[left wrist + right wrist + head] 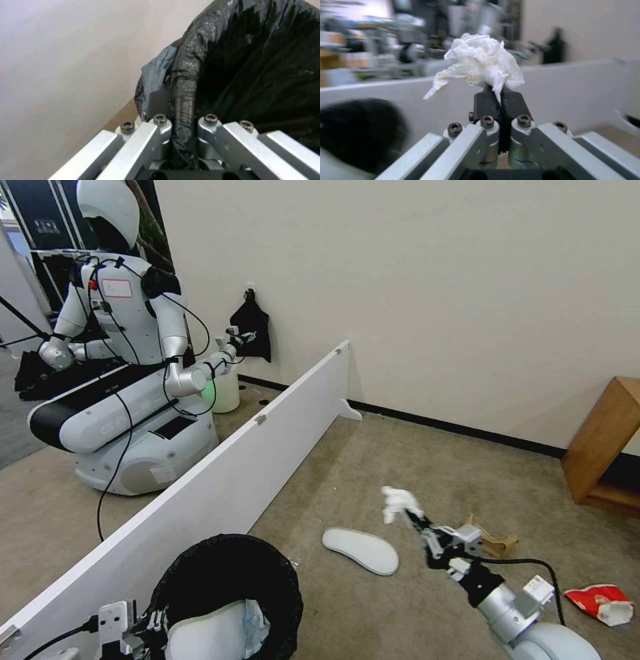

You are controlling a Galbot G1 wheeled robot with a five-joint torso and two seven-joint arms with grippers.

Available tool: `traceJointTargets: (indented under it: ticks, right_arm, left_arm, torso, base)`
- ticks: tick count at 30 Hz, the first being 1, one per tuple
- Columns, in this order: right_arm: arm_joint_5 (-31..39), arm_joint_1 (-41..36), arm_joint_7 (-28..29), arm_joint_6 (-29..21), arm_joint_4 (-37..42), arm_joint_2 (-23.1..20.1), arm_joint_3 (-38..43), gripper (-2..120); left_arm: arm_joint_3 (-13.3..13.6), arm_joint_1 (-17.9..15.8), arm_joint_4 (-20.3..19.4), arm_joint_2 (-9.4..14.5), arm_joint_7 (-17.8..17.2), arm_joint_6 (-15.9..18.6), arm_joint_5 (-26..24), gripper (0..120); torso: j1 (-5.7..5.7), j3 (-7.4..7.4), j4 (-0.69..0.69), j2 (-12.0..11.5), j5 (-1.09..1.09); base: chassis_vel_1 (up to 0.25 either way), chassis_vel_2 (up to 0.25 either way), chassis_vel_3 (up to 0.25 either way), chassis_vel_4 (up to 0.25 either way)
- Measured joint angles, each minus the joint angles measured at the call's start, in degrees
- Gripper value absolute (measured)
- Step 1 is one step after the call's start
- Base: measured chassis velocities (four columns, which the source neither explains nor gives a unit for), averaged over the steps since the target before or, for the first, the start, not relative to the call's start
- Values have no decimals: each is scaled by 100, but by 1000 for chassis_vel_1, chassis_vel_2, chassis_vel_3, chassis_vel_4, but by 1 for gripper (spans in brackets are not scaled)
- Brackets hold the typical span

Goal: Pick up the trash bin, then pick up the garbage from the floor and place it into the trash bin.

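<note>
The trash bin (230, 587), with a black bag over its rim, hangs at the lower left of the head view. My left gripper (157, 625) is shut on its rim; the left wrist view shows my left gripper (183, 120) pinching the black bag fold (186, 82). My right gripper (408, 515) is raised above the carpet, shut on a crumpled white tissue (399, 501). In the right wrist view, the tissue (480, 62) sticks out of the closed fingertips (488, 102), and the bin (360, 130) shows as a dark blur. A white slipper (361, 550), brown cardboard (495, 540) and a red crushed cup (600, 603) lie on the floor.
A low white partition board (220, 480) runs diagonally beside the bin. Another white robot (127, 347) stands beyond it with a plain white bucket (225, 390). A wooden shelf (603, 447) stands at the right wall. Open carpet lies between the board and the shelf.
</note>
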Motion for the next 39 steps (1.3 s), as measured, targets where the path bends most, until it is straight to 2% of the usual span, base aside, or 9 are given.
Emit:
traceJointTargets:
  ticks: [5, 9, 10, 11, 13, 14, 21, 28, 39]
  right_arm:
    - [812, 1006, -557, -72, 300, -454, -1042, 0]
    - [1112, 1666, -829, -101, 290, -520, -1669, 0]
    - [1196, 2045, -964, -101, 202, -504, -2044, 0]
    - [1231, 2327, -1067, -89, 87, -453, -2358, 0]
    - [1271, 2654, -1190, -82, -37, -356, -2740, 0]
    - [1316, 2866, -1257, -81, -114, -289, -2971, 0]
    - [1328, 3739, -1369, -131, -506, 36, -3868, 0]
    - [1108, 3953, -968, -237, -727, 129, -4272, 0]
    - [889, 3874, -800, -348, -821, 109, -4484, 0]
  left_arm:
    - [25, 0, 23, -60, 17, 0, 122, 4]
    - [35, 5, 20, -134, 18, 0, 176, 4]
    - [37, 8, 7, -181, 18, 0, 196, 4]
    - [38, 12, -3, -214, 15, 0, 218, 4]
    - [39, 14, -13, -251, 14, 0, 241, 4]
    - [39, 16, -18, -271, 13, 0, 255, 4]
    - [21, 29, -46, -308, -3, 6, 294, 4]
    - [13, 33, -61, -286, -9, 15, 290, 4]
    - [0, 46, -91, -240, -20, 38, 217, 4]
  torso:
    - [0, 0, 1, 0, 0]
    - [0, 0, 2, 0, 0]
    - [0, 0, 5, 0, 0]
    - [0, 0, -5, 0, -1]
    - [0, 0, 3, 0, 1]
    - [0, 0, -1, 0, 2]
    - [0, 0, 2, 0, 1]
    - [0, 0, 1, 0, 0]
    - [0, 0, 1, 0, 1]
  base:
    - [0, 0, 0, 0]
    - [0, 0, 0, 0]
    - [0, 0, 0, 0]
    - [0, 0, 0, 0]
    - [0, 0, 0, 0]
    - [0, 0, 0, 0]
    - [0, 0, 0, 0]
    - [0, 0, 0, 0]
    - [0, 0, 0, 0]
